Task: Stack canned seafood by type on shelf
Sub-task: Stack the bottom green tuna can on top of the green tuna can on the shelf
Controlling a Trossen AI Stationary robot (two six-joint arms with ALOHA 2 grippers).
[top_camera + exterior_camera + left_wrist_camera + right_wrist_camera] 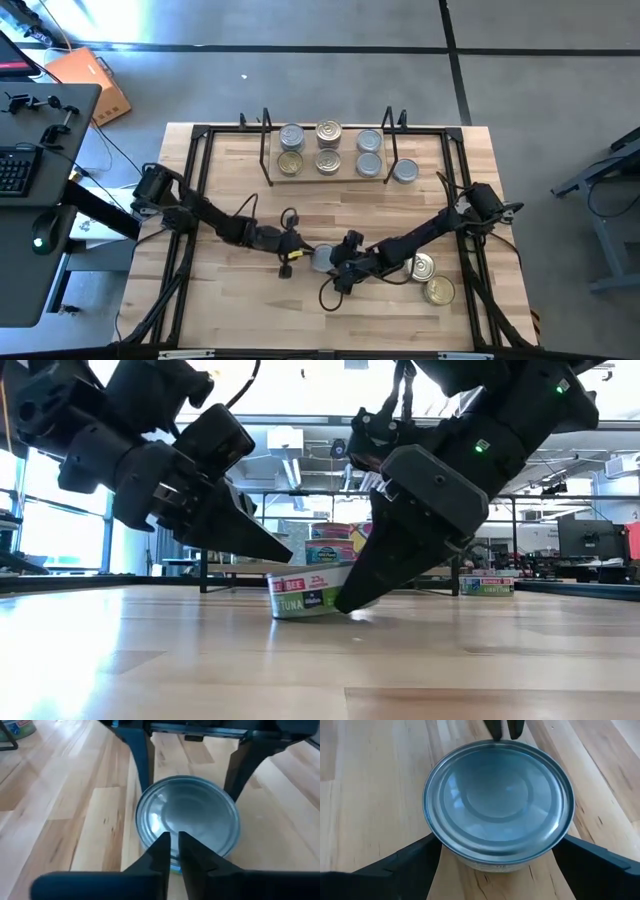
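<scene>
High view: I had both arms meeting over the silver-topped tin (320,258), well in front of the shelf (300,178), where seven tins already stood; two more tins (432,280) waited beside the right arm
Low view: the tuna-labelled tin sat tilted, one edge propped off the tabletop (150,660), I judged by the right gripper's fingers; a bright room lay behind
Left wrist view: left gripper (173,851) had its fingers pressed together, tips at the tin's rim, pinching nothing, probably bracing it against sliding
Right wrist view: right gripper (495,860) was spread wide, straddling the tin, ready to close; pale wood planks under it
</scene>
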